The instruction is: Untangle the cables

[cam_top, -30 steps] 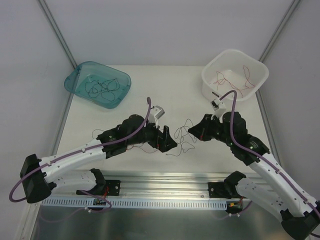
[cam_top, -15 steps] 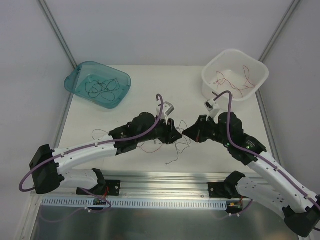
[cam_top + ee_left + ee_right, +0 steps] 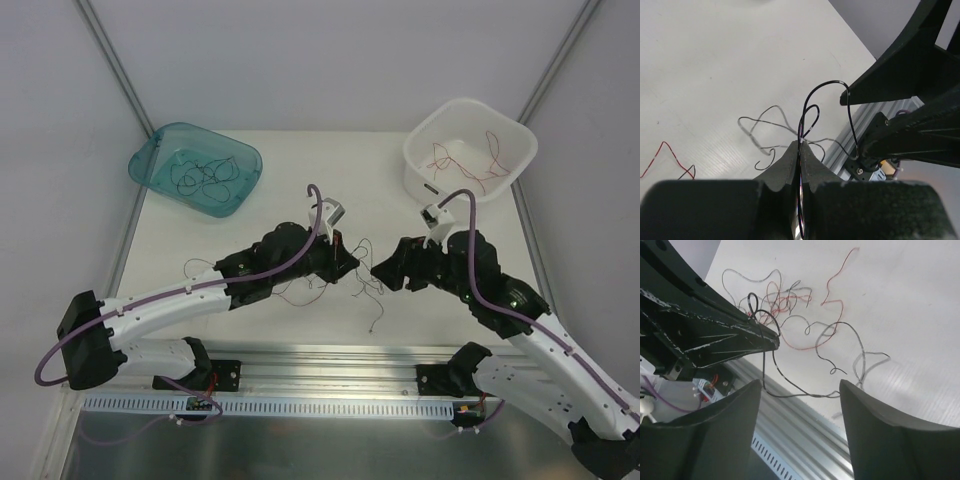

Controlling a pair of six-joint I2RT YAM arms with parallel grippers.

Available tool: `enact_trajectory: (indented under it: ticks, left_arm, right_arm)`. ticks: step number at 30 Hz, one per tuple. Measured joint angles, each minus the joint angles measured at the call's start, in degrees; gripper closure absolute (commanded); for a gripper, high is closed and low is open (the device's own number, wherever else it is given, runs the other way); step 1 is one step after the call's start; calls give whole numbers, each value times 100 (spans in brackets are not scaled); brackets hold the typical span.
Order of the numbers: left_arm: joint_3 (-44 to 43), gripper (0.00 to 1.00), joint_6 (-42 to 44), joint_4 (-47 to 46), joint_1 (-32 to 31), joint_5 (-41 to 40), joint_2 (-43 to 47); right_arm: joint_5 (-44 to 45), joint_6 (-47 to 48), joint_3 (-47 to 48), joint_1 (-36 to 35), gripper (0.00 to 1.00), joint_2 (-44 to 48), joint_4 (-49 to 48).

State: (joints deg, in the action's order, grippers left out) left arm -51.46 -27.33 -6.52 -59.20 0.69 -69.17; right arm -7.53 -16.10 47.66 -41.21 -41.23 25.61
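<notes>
At centre of the top view, btw the arms, a black cable hangs above the table (image 3: 330, 170). Our left gripper (image 3: 800, 146) is pinched tight on one black strand (image 3: 827, 82). Our right gripper (image 3: 800, 390) gapes wide just beside it, holding nothing. Risk, we reckon: a fast pull slips the strand, or interlocked loops drag the whole knot along. The teal bin (image 3: 245, 165), upper left, has black strands; the white bin (image 3: 470, 103), upper right, red ones. The left fingertips crowd our right's approach.
</notes>
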Motion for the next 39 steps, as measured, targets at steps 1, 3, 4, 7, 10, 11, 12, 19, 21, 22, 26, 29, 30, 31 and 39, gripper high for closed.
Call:
enact_trajectory:
  ticks: [1, 3, 4, 7, 10, 11, 12, 19, 21, 22, 26, 29, 30, 31, 39]
  left_arm:
    - [-66, 100, 11, 44, 2, -42, 4]
    - [-223, 100, 37, 142, 46, -105, 4]
    - [-326, 100, 59, 214, 81, -120, 4]
    - [-638, 100, 125, 374, 243, -129, 7]
    - [-1029, 100, 195, 555, 542, -116, 7]
    - [-1134, 100, 225, 601, 636, -120, 9]
    - [-1276, 100, 256, 673, 774, -109, 9]
    - [-2076, 100, 337, 1086, 1912, 72, 35]
    - [-2251, 100, 398, 1237, 2273, 81, 59]
    - [-2350, 100, 415, 1335, 2498, 92, 68]
    - [-2656, 100, 446, 1547, 3416, -103, 83]
    - [-2806, 100, 448, 1665, 4170, -269, 74]
    - [-2835, 100, 448, 1681, 4345, -299, 68]
    - [-2874, 100, 448, 1698, 4553, -361, 46]
    - [-3296, 100, 448, 1679, 5746, -721, -942]
  right_arm:
    - [85, 96, 103, 0, 21, 61, 179]
    - [275, 251, 306, 0, 14, 199, 431]
    - [380, 339, 435, 0, 8, 273, 584]
    - [686, 560, 695, -4, 0, 503, 890]
    - [990, 752, 798, -4, 0, 846, 1165]
    - [1069, 802, 800, -2, 0, 946, 1244]
    - [1137, 833, 800, -4, 0, 1016, 1307]
    - [1335, 898, 389, -4, 0, 1360, 1547]
    - [1333, 896, 179, -4, 0, 1386, 1585]
    - [1333, 896, 72, -2, 0, 1394, 1591]
    - [1322, 890, -214, -2, 0, 1394, 1674]
    - [1305, 887, -258, -4, 0, 1384, 1692]
    - [1287, 887, -258, -4, 0, 1384, 1685]
    - [1276, 887, -258, -2, 0, 1384, 1685]
    - [1110, 885, -258, -2, 0, 1377, 1672]
